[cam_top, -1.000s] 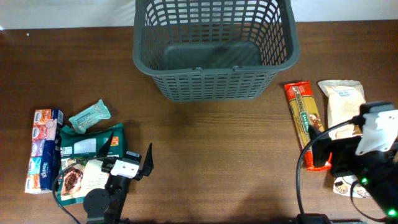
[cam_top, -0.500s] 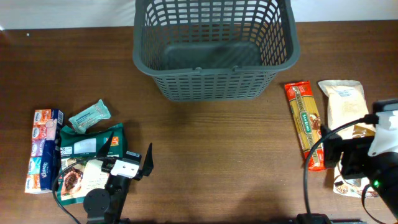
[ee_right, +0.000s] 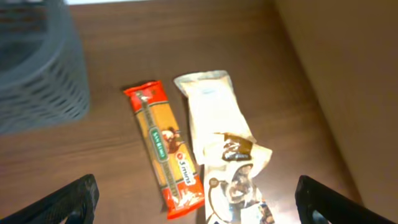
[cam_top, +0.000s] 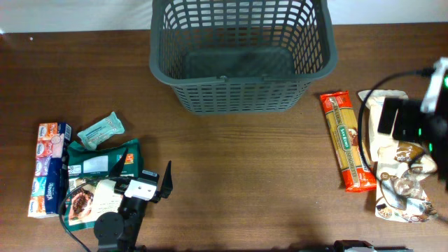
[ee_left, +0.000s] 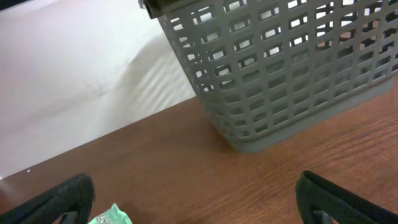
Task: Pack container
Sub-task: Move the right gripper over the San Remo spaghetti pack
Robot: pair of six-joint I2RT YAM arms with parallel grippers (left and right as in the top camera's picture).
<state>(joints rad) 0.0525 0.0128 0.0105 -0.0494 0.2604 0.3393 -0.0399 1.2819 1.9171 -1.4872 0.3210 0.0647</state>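
Observation:
The container (cam_top: 241, 56), a dark grey lattice basket, stands at the back middle of the table with nothing on its visible bottom. My left gripper (cam_top: 143, 172) sits low at the front left, open, beside a dark green packet (cam_top: 101, 159); in the left wrist view the container (ee_left: 280, 68) lies ahead between the wide-apart fingers (ee_left: 65, 199). My right gripper (ee_right: 202, 208) hangs open above a red pasta packet (ee_right: 165, 149), a white pouch (ee_right: 214, 115) and a crumpled brown-and-white packet (ee_right: 239, 180). Neither gripper holds anything.
At the left lie a tissue pack (cam_top: 49, 168), a mint green packet (cam_top: 100, 131) and a brownie packet (cam_top: 87, 199). The pasta packet (cam_top: 344, 141) and white pouch (cam_top: 385, 105) lie at the right, close to the table's right edge (ee_right: 305, 93).
My right arm has drawn back from the front right corner toward the far right, uncovering the crumpled packet. The left arm and all packets have not moved.

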